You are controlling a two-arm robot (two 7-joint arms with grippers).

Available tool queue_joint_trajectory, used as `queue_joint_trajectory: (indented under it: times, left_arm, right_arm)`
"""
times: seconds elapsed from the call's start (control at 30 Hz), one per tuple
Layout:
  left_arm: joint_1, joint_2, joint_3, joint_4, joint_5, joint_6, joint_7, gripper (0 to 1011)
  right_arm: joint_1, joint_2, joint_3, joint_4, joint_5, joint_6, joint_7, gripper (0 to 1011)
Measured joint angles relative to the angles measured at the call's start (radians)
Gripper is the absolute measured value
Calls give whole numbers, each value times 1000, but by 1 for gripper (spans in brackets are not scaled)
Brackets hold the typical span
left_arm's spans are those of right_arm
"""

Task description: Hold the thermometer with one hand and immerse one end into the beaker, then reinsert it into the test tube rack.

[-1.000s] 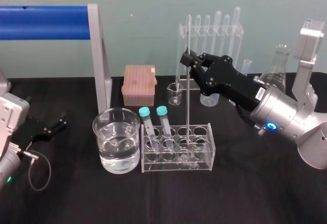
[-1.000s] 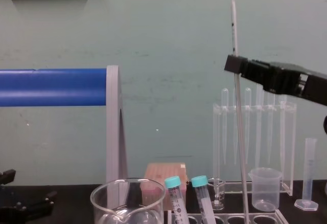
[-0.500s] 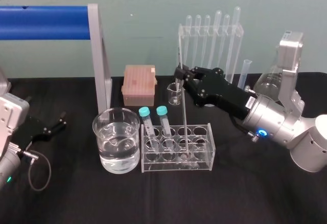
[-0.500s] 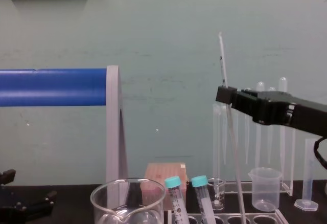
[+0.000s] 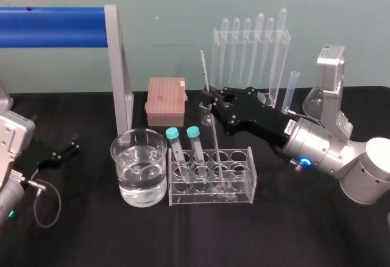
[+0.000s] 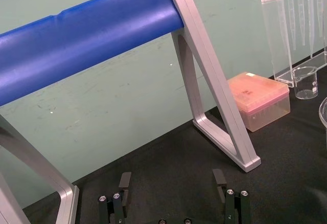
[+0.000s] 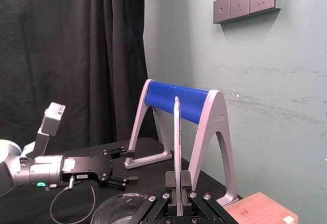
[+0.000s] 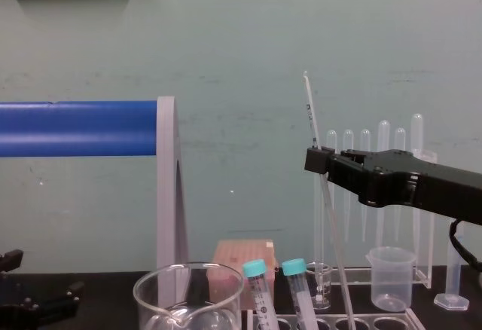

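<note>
Long thin clear glass thermometer [image 5: 217, 142] stands tilted, its top leaning toward the robot's left. Its lower end goes down through a hole in the top plate of the low clear test tube rack [image 5: 239, 195]. We can't tell which row, and we can't make out the bulb.

The long black right hand [image 5: 211, 100] on its silver wrist is clamped on the thermometer's upper half, above and behind the rack. The right wrist view shows the rod pinched between the fingers.

Two clear tubes with teal caps [image 5: 173, 134] lean in the rack's left holes. The wide clear glass beaker [image 5: 122, 160], holding water, sits just beside the rack on the robot's left; the thermometer is apart from it.

Behind the rack are a pink lidded tip box [image 5: 165, 99] and a tall clear acrylic pipette stand [image 5: 250, 35], with a grey frame carrying a blue bar [image 5: 55, 26] to the left.

The black left hand [image 5: 64, 148] is parked low over the black worktop [image 5: 91, 236] at far left, fingers spread apart, holding nothing.
</note>
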Motion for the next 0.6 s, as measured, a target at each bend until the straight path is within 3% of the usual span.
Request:
queue_joint_trajectory:
  times: [0.43,0.6]
  left_arm:
    - [0,0,0,0,0,0,0,1008]
    - [0,0,0,0,0,0,0,1008]
  right_arm:
    - [-1,1,2,-1,3,0,-1,59]
    - [-2,1,3,-2,3,0,-1,166]
